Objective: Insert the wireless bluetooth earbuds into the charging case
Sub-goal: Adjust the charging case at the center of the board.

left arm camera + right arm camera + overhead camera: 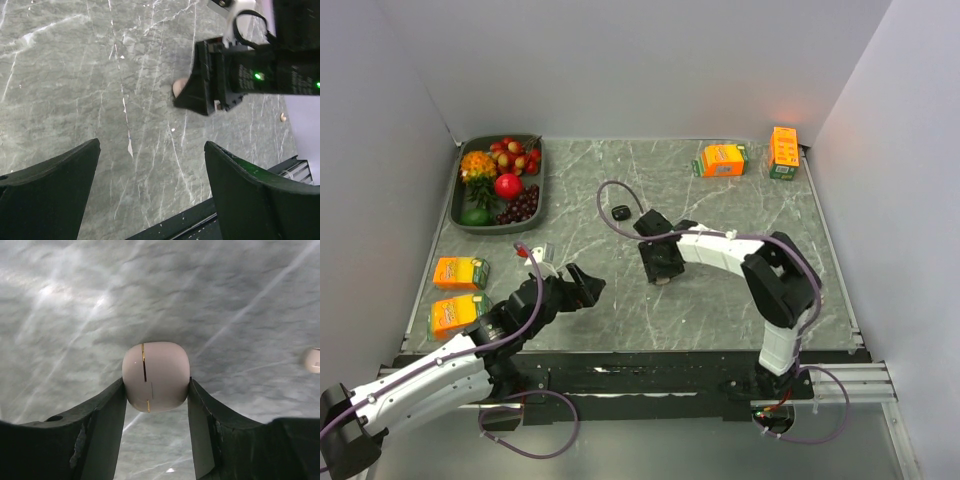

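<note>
My right gripper [156, 386] is shut on a white rounded charging case [156, 371] with a thin gold seam, its lid closed, held at the marble table. In the top view this gripper [661, 274] is at the table's middle; in the left wrist view the case [178, 88] peeks out under it. A tiny whitish earbud [312, 360] lies on the table to the right of the case. A small black case-like object [620, 212] lies behind the right gripper. My left gripper [152, 145] is open and empty above bare table [586, 284]. Another earbud lies far to the right, near the right wall.
A dark tray [536, 150] of fruit stands at the back left. Two orange cartons [460, 272] [455, 313] lie at the left edge, two more [723, 159] [783, 152] at the back right. Grey walls enclose the table on three sides.
</note>
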